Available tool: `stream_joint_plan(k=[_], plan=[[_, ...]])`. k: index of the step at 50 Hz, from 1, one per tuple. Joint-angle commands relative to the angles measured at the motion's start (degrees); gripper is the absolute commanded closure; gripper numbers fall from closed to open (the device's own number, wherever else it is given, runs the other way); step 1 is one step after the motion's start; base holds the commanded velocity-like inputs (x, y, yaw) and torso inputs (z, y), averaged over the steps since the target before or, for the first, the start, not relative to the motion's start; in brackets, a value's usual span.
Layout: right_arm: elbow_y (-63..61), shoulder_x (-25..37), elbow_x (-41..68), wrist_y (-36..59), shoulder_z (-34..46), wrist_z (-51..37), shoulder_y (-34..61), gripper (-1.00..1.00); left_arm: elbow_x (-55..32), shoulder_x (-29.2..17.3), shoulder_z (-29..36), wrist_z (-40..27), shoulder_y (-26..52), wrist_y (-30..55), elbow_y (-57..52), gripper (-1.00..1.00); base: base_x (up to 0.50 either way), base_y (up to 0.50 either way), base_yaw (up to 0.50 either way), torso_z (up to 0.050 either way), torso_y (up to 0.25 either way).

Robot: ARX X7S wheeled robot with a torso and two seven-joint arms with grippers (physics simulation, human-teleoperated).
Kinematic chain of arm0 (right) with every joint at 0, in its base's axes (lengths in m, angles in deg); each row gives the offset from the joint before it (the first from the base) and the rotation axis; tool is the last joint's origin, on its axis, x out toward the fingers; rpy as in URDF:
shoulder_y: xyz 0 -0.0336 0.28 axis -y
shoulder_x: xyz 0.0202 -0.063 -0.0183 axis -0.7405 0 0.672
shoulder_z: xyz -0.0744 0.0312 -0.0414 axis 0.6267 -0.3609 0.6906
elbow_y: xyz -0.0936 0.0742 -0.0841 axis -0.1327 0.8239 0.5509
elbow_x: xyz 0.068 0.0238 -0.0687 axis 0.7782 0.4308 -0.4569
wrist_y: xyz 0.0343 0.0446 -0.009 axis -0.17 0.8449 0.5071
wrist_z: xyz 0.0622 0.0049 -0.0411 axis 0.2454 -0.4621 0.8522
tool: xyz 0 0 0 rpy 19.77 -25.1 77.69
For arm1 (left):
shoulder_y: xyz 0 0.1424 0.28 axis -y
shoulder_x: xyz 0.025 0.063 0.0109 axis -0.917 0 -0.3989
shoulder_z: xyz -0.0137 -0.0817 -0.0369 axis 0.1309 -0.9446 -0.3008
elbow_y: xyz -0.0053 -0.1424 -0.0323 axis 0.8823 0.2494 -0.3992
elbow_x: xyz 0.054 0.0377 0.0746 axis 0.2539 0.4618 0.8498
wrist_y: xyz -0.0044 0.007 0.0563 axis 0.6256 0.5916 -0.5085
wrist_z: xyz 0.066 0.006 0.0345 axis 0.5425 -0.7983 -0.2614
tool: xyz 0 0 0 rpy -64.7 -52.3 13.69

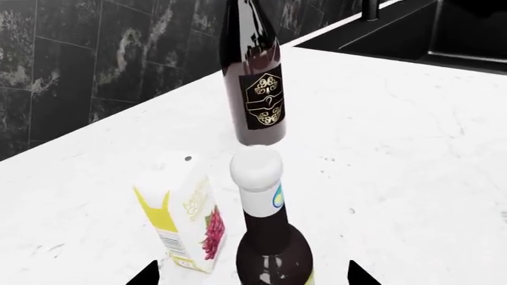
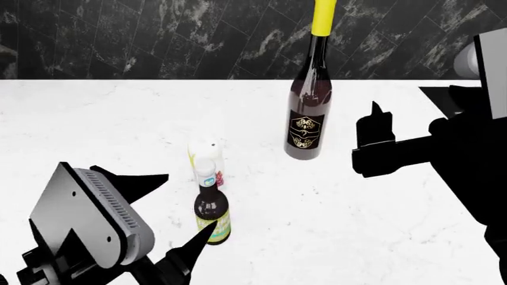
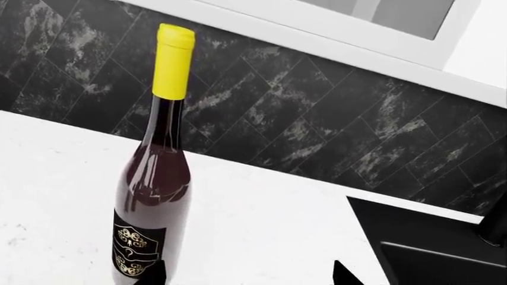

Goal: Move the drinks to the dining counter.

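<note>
White carton (image 2: 208, 155) stands just behind the small bottle (image 2: 212, 215); both hands spread, empty.

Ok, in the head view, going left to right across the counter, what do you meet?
Left gripper → small bottle → wine bottle → right gripper → sink edge. The white carton sits right behind the small bottle, so its place in the order is unclear.
</note>
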Motion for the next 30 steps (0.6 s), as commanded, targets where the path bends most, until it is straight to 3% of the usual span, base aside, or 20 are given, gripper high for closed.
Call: stream_joint_plan(k=[1, 17, 30], plan=[[-0.2, 0.3, -0.1, -0.1, 0.0, 0.1, -0.3, -1.0, 1.1, 0.5, 1.4, 0.5, 0.1, 0.4, 0.0, -1.0, 0.0, 0.0, 0.0, 0.0, 0.0], [-0.6, 0.9, -0.7, -0.5, 0.0, 0.5, -1.1, -1.0, 5.4, 2.3, 2.2, 3.4, -1.5, 0.3, -0.2, -1.0, 0.0, 0.0, 0.0, 0.0, 0.0], [-0.1, 0.5, -0.8, -0.1, 0.1, 0.5, -1.0, -1.0, 8.4, 4.5, 5.8, 4.6, 1.4, 1.4, 1.6, -1.0, 0.0, 0.0, 0.0, 0.0, 0.0]])
